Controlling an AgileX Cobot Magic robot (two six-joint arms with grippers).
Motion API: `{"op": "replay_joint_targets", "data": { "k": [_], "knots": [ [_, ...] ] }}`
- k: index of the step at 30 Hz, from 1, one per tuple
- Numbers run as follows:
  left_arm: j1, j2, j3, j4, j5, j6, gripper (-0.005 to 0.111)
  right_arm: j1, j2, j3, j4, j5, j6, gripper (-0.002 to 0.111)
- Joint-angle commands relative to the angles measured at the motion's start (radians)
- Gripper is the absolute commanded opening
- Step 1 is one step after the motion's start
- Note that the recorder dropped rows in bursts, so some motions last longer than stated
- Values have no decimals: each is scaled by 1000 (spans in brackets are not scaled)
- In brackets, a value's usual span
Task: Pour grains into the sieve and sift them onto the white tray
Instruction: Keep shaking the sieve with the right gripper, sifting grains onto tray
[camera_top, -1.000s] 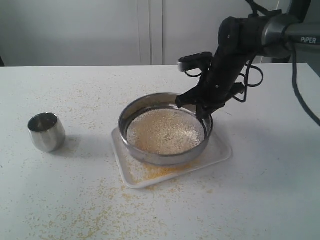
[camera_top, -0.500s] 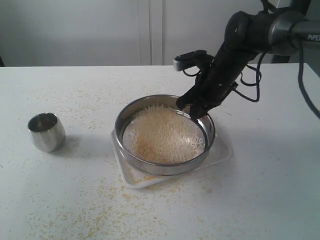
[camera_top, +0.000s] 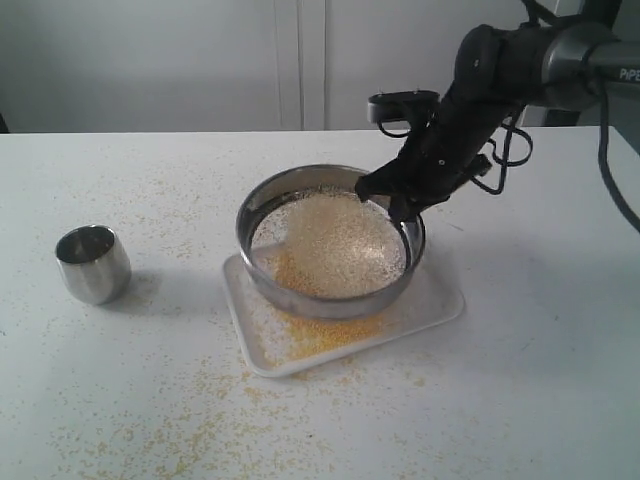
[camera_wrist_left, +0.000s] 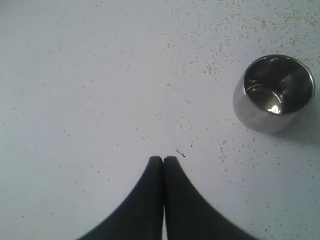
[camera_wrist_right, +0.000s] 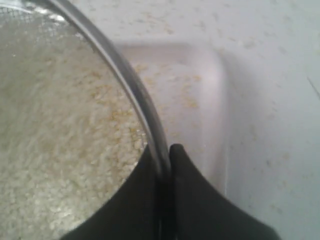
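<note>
Sifting is the step in hand. The right pincer (camera_top: 398, 203) is pinching the rim of the wide, round, shallow stainless-steel sieve with a wire-mesh bottom (camera_top: 322, 303), with one finger inside the ring and one outside. The shallow white rectangular tray with rounded corners (camera_top: 441, 298) lies just below the pincer, and the sieve reaches out from the pincer over it. I cannot tell whether the sieve's underside touches the tray.

The tiny pale and yellow grains (camera_top: 335, 245) form a bed on the mesh right beside the fingertips. Fine yellow ones already lie on the tray past the sieve's side farthest from the pincer. Others are strewn over the white bench (camera_top: 520, 400).

The next move probably calls for short shakes with a firm pinch. The ring should stay level and over the tray so nothing spills past either rim.

The left pincer (camera_wrist_left: 163, 160) is pressed together and empty. A small rounded steel cup (camera_wrist_left: 274, 92) stands near it, apart from its tips.

White letters on the right arm begin "PiP" and run off the edge.
</note>
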Motion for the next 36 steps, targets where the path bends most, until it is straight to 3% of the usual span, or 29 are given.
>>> {"op": "replay_joint_targets", "data": {
  "k": [1,2,3,4,7,8,9,11,12,13,16,17,20,21,22,24,26,28,30,31,33,34,35,36],
  "knots": [
    [2,-7,8,5,4,-3,1,18,-18,-4,-40,12,18,0],
    [2,-7,8,5,4,-3,1,9,-18,-4,-80,-22,252,0],
    [2,-7,8,5,4,-3,1,9,-18,-4,-80,-30,354,0],
    [2,-7,8,5,4,-3,1,9,-18,-4,-51,-25,308,0],
    [2,-7,8,5,4,-3,1,41,-22,-4,7,87,-250,0],
    [2,-7,8,5,4,-3,1,41,-22,-4,-50,96,-220,0],
    [2,-7,8,5,4,-3,1,39,-22,-4,-110,51,-79,0],
    [2,-7,8,5,4,-3,1,18,-23,-4,-203,-9,385,0],
    [2,-7,8,5,4,-3,1,18,-23,-4,-185,-13,419,0],
    [2,-7,8,5,4,-3,1,23,-23,-4,-139,-9,322,0],
    [2,-7,8,5,4,-3,1,64,-27,-4,-19,97,-224,0],
    [2,-7,8,5,4,-3,1,64,-29,-4,-60,98,-208,0],
    [2,-7,8,5,4,-3,1,34,-31,-4,-162,-34,299,0],
    [2,-7,8,5,4,-3,1,29,-31,-4,-141,-42,380,0],
    [2,-7,8,5,4,-3,1,29,-31,-4,-96,-35,322,0],
    [2,-7,8,5,4,-3,1,52,-31,-4,14,43,-50,0],
    [2,-7,8,5,4,-3,1,59,-34,-4,-30,106,-245,0],
    [2,-7,8,5,4,-3,1,39,-34,-4,-166,35,75,0],
    [2,-7,8,5,4,-3,1,19,-34,-4,-173,-4,404,0],
    [2,-7,8,5,4,-3,1,19,-34,-4,-124,5,347,0],
    [2,-7,8,5,4,-3,1,39,-34,-4,8,92,-77,0],
    [2,-7,8,5,4,-3,1,43,-37,-4,-49,134,-229,0],
    [2,-7,8,5,4,-3,1,33,-37,-4,-117,79,-50,0],
    [2,-7,8,5,4,-3,1,10,-37,-4,-169,14,365,0]
  ]
}}
